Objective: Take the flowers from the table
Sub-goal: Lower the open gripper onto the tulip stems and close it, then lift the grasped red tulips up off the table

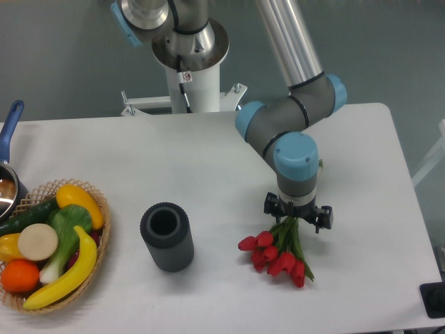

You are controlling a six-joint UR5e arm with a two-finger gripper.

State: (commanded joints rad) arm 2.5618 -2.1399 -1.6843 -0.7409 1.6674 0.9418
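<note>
The flowers (274,256), a small bunch of red tulip buds with green stems and leaves, lie on the white table (208,160) at the front right. Their stems run up and under my gripper (297,217), which points straight down over the stem end. The black gripper fingers are in view and spread wide open, so they are not closed on the stems. The buds point toward the front left, and they rest on or very near the tabletop.
A dark grey cylindrical cup (166,236) stands left of the flowers. A wicker basket (101,223) with a banana, an orange, a green leafy vegetable and other produce sits at the front left. A blue-handled pot (8,174) is at the left edge. The table's right edge is near the gripper.
</note>
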